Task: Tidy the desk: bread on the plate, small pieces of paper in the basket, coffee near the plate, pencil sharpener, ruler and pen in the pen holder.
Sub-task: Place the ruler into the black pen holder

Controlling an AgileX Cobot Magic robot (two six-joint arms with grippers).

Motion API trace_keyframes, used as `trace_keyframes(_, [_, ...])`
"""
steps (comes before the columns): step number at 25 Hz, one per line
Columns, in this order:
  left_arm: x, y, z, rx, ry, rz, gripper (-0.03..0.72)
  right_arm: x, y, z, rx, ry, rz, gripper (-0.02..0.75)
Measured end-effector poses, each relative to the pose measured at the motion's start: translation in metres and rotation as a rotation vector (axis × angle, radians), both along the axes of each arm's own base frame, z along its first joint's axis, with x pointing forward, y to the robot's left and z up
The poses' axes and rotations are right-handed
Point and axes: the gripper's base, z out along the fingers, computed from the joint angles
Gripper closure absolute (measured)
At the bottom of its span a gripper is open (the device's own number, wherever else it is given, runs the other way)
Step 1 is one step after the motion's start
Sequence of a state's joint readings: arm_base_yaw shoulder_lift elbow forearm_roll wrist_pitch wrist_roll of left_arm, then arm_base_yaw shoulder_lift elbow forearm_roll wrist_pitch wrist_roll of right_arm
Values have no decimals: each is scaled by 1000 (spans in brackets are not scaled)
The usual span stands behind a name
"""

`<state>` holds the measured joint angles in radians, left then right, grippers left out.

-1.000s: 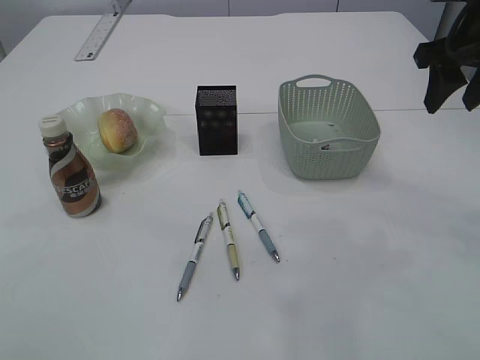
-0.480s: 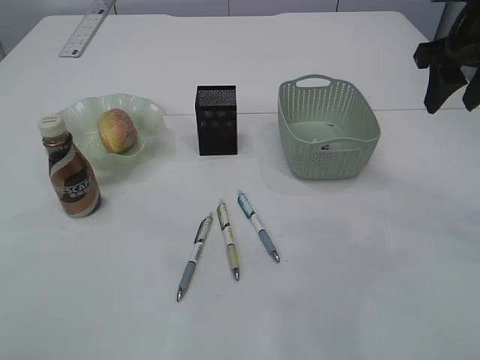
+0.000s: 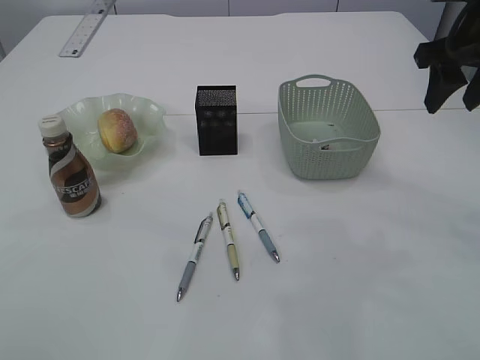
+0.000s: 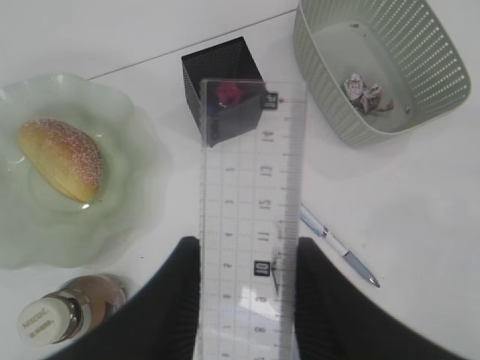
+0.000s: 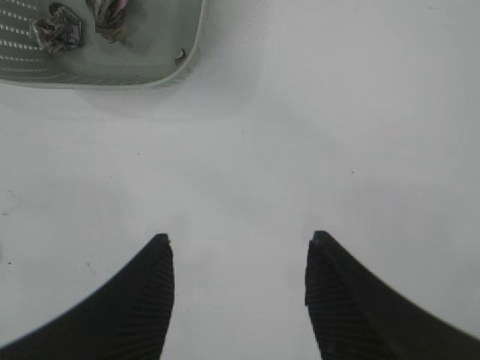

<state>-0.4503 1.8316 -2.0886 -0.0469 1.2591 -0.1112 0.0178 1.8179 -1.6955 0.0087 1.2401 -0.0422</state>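
Three pens lie nearest on the table (image 3: 390,285), fanned out and just apart: a grey pen (image 3: 193,258), a yellow pen (image 3: 228,239) and a blue pen (image 3: 258,226). All three are outside the pen holder.

At the left stands the coffee (image 3: 70,174), upright, cap on, just beside the plate's near rim. The plate (image 3: 147,112) sits behind it and carries the bread (image 3: 117,130), which lies inside the dish.

The pen holder (image 3: 217,120) stands upright mid-table, between the plate and the basket, clear of both. The left wrist view shows a pink item inside it, partly hidden; what it is cannot be told.

The basket (image 3: 328,129) stands to the right. Crumpled paper pieces (image 4: 364,91) lie on its floor.

Left gripper (image 4: 247,259): closed on the ruler (image 4: 251,225), one finger against each long edge. The ruler is held in the air, clear of the table. From the wrist camera its far end overlaps the pen holder's opening; whether it has entered the cup cannot be told. In the exterior view the ruler shows at the far left top edge of the picture, with the gripper itself out of frame.

Right gripper (image 5: 238,262): jaws stand wide apart with nothing between them, over bare table just beside a basket corner. In the exterior view it sits at the far right edge.
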Motion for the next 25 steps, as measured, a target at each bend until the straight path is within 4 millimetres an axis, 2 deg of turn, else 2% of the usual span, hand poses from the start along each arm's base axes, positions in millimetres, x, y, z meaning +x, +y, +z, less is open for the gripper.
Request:
trace_keyframes(6, [5, -2, 4, -33, -70, 1, 429, 0, 0, 0, 0, 0, 0, 321])
trace_keyframes(20, [26, -8, 32, -163, -439, 22, 429, 0, 0, 0, 0, 0, 0, 321])
trace_keyframes(22, [32, -11, 31, -184, -482, 23, 429, 0, 0, 0, 0, 0, 0, 321])
trace_keyframes(25, [49, -18, 18, -189, -528, 24, 429, 0, 0, 0, 0, 0, 0, 321])
